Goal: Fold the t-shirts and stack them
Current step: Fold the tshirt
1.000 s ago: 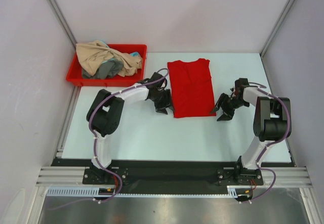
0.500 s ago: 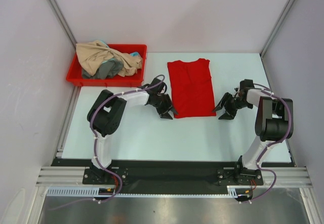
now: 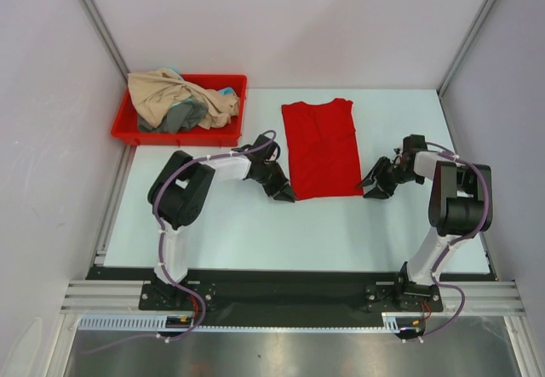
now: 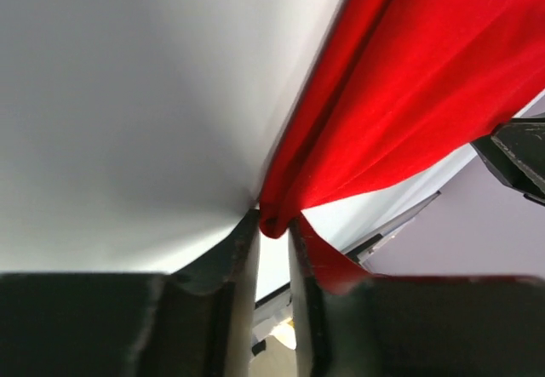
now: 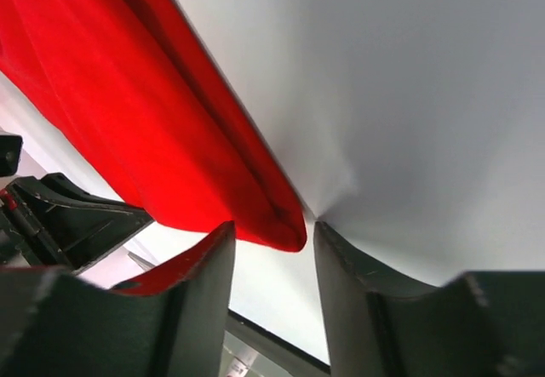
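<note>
**Gripping the two near corners of the red shirt for the next fold**

Starting at the left, the red tray (image 3: 128, 130) stands at the far left of the counter (image 3: 238, 232) and holds the waiting t-shirts (image 3: 180, 100), a beige one on top with grey and light blue under it. They are not yet folded.

Next comes the left gripper (image 3: 283, 193). Its jaws are at the near left corner of the red t-shirt (image 3: 322, 147). In the left wrist view the jaws stand close together with the red hem pinched between them, so I judge it is grasping the corner.

The red t-shirt lies flat in the middle of the counter, already narrowed into a long strip, collar end far from the arms.

At the right, the right gripper (image 3: 370, 187) is at the near right corner. Its jaws stand wider, with the cloth corner between them; whether they already press it, I cannot tell.

The step in hand seems the cross fold. The next move calls for both grips firm, then lifting together and carrying the near edge toward the far edge, evenly.
</note>
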You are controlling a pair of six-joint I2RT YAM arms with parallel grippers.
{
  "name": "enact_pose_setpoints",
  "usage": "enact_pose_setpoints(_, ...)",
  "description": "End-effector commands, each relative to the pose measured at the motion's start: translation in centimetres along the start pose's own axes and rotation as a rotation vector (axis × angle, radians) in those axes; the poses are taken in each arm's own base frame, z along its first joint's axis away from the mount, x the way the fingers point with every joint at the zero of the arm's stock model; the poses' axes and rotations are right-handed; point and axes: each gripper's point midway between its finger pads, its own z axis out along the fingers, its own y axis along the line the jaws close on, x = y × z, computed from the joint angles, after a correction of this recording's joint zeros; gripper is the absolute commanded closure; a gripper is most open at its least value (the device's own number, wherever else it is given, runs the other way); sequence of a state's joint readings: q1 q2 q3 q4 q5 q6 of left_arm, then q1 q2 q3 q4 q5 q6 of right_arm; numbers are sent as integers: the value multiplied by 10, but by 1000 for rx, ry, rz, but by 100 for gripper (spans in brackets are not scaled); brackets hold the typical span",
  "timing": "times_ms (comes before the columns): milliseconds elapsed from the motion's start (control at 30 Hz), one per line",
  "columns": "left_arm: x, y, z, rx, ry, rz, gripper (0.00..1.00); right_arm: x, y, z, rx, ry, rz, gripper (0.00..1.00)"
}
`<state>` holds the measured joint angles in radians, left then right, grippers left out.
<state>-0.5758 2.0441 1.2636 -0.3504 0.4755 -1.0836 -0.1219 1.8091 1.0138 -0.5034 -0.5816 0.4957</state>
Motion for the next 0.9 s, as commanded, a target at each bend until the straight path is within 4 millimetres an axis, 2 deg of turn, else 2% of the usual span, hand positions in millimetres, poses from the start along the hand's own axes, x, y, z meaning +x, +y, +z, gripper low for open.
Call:
enact_pose_setpoints(0,-4,31,12,-95,-18,-20,79,-3,-2,5,-2,-6,1,54)
enact_pose_setpoints(200,-6,33,11,-91,-19,-2,95,-3,-6,11,-10,-12,-8,77)
enact_pose_setpoints(267,-8,34,11,-93,-24,2,100,-3,-7,13,-6,-11,-3,91)
enact_pose_setpoints(333,-7,37,10,-102,-26,5,100,-2,-12,12,21,-13,0,100)
enact_pose_setpoints(500,1,58,0,-139,-51,4,100,11,-23,1,91,-10,-7,100)
enact_pose_setpoints(600,16,84,-3,-183,-34,4,100,24,-24,-4,90,-8,-15,100)
enact_pose_setpoints(867,43,98,-16,-175,-31,28,100,69,-25,-6,85,20,-33,100)
